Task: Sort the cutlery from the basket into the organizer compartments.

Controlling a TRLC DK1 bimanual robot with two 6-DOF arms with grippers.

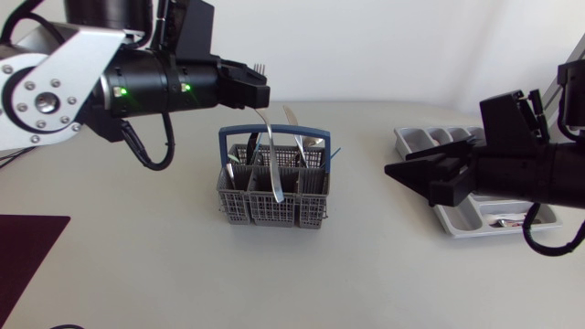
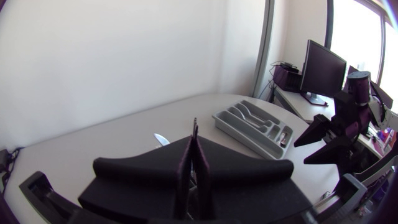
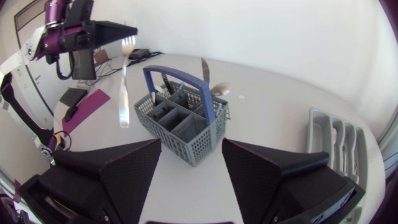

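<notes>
My left gripper (image 1: 254, 91) is shut on a silver fork (image 1: 271, 155), tines up and handle hanging down, above the grey basket (image 1: 239, 210) with its blue handle. In the right wrist view the fork (image 3: 124, 87) hangs clear of the basket (image 3: 186, 134), held by the left gripper (image 3: 115, 31). The left wrist view shows the left gripper (image 2: 193, 158) pressed together, with only the tines (image 2: 194, 124) showing. Several pieces still stand in the basket, among them a knife (image 1: 290, 115). My right gripper (image 1: 409, 174) stands open between the basket and the grey organizer (image 1: 454, 222), with nothing between its fingers (image 3: 134, 171).
The organizer (image 3: 315, 127) holds a piece of cutlery (image 1: 508, 222) in one near compartment. A dark purple mat (image 1: 27, 247) lies at the table's front left. Bare tabletop lies in front of the basket.
</notes>
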